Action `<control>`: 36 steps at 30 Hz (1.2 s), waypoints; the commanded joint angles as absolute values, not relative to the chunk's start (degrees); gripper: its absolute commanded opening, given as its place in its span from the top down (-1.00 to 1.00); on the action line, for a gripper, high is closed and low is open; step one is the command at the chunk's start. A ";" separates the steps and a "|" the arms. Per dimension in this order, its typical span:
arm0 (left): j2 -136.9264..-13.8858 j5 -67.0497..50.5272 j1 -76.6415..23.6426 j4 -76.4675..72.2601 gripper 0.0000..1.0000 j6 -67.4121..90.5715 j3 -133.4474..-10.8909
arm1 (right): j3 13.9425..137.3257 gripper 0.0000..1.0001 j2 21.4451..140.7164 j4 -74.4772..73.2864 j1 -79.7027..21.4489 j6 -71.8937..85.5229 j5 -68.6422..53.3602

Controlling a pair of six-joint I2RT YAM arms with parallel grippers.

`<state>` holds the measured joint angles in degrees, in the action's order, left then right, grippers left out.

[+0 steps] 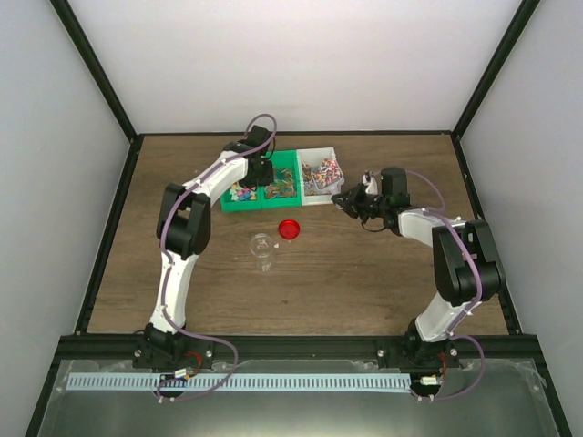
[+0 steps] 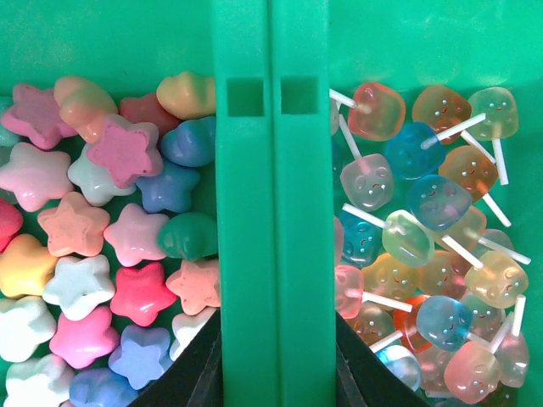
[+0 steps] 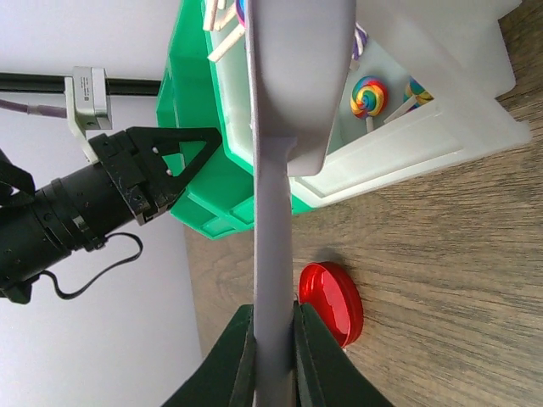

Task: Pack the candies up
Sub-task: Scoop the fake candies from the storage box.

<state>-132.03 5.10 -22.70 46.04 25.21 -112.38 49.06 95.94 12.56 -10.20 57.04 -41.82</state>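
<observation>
Wood bench, far edge — right gripper (image 3: 273, 326) clamps the scoop (image 3: 293, 76) by the white bin (image 3: 441, 127), left gripper (image 1: 261, 169) pinches the green divider (image 2: 271, 212) — a steep plunge could scatter candies (image 2: 140, 292).

I see a robotics lab test cell: plain white panels (image 1: 301, 64) boxed by black frame bars (image 1: 96, 68) across the upper frame, a wood-grain table (image 1: 346, 291) centre, slotted cable duct (image 1: 273, 382) along the bottom.

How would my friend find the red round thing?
Find the wooden table, then the green bins at its far side. Just in front of them, on bare wood, lies the red lid, next to a clear jar; it is flat, round and the only solid red thing there.
</observation>
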 commanded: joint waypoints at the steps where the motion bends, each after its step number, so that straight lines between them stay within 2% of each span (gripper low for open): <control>1: -135.22 -2.78 -21.18 49.42 0.92 28.00 -108.95 | 52.12 0.99 94.26 10.19 -9.11 53.17 -40.08; 5: -135.75 -3.32 -21.15 49.22 0.92 28.20 -109.26 | 54.24 0.99 93.81 4.17 -9.08 49.83 -37.55; 10: -135.43 -2.93 -21.18 49.27 0.92 28.10 -109.20 | 50.05 0.99 92.04 10.32 -8.55 52.72 -40.04; 19: -135.36 -3.37 -21.06 49.40 0.92 28.10 -109.29 | 49.55 0.99 92.31 9.36 -9.17 52.16 -40.39; 24: -135.69 -3.93 -21.05 49.31 0.92 28.29 -109.47 | 54.28 0.99 92.76 0.36 -10.01 47.78 -35.98; 28: -135.19 -3.42 -21.11 49.23 0.92 28.21 -109.14 | 52.23 0.99 91.17 3.21 -8.05 49.26 -37.10; 33: -135.54 -4.04 -21.14 49.14 0.92 28.34 -109.47 | 54.23 0.99 94.27 2.96 -12.17 49.25 -38.46; 36: -135.02 -3.53 -21.08 49.23 0.92 28.22 -108.95 | 52.91 0.99 91.81 2.87 -9.98 49.30 -36.97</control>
<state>-131.96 4.45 -22.50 45.93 25.12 -112.27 51.72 93.60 2.55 -11.07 50.15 -38.61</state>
